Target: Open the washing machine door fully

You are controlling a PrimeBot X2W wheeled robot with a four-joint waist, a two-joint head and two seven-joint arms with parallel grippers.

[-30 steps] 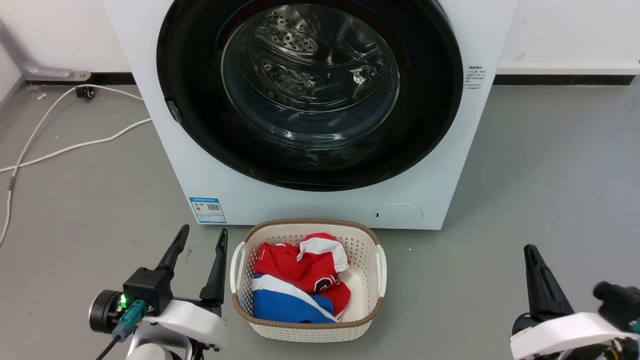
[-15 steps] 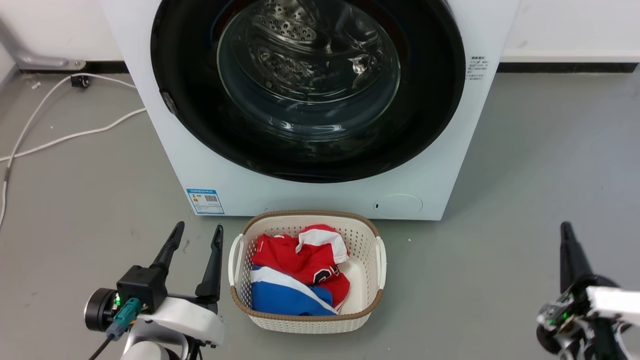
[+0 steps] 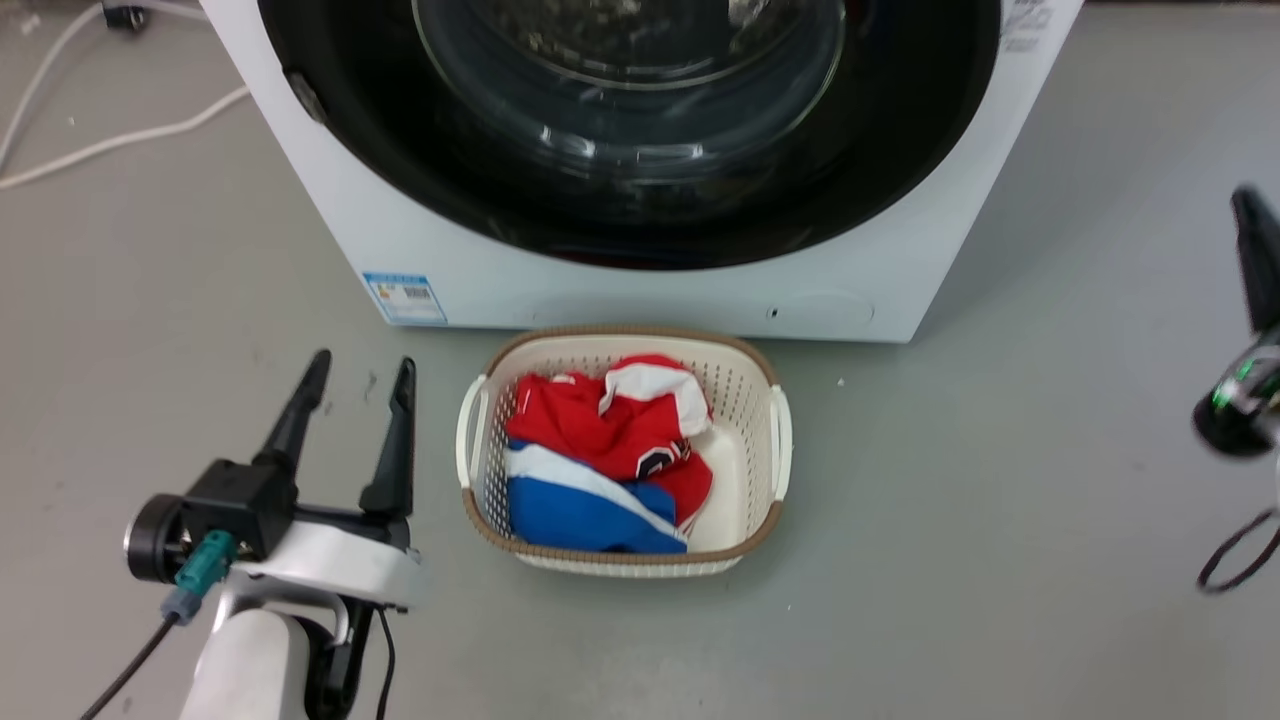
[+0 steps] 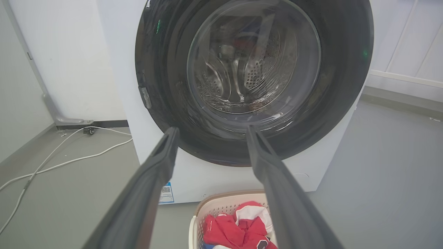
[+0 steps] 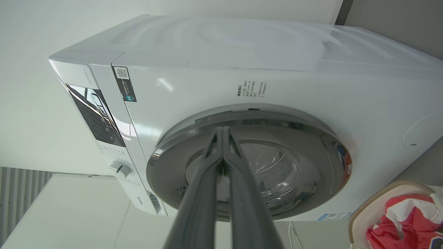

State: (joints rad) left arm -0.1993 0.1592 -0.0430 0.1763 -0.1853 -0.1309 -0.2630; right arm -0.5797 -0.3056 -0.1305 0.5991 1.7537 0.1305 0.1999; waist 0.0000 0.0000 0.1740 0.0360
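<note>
- Left hand [image 3: 362, 362]: raised well above floor, beside laundry basket [image 3: 620, 335]; fingers spread wide, empty, aimed at washer.
- Right hand [image 3: 1255, 215]: raised at robot's right, well clear of washer; fingers pressed together [image 5: 222, 131], nothing held, aimed at door face.
- Washing machine door [image 3: 900, 150]: on washer front [image 3: 650, 295], behind basket; lies flush, not yet opened.
- Handling, judged: stiff hinged disc, glossy ring slippery, glass centre [image 4: 254, 79] fragile.
- Take hold at rim notch [image 5: 214, 119] on robot's right, opposite grey fitting [image 4: 145, 97]. Avoid glass.
</note>
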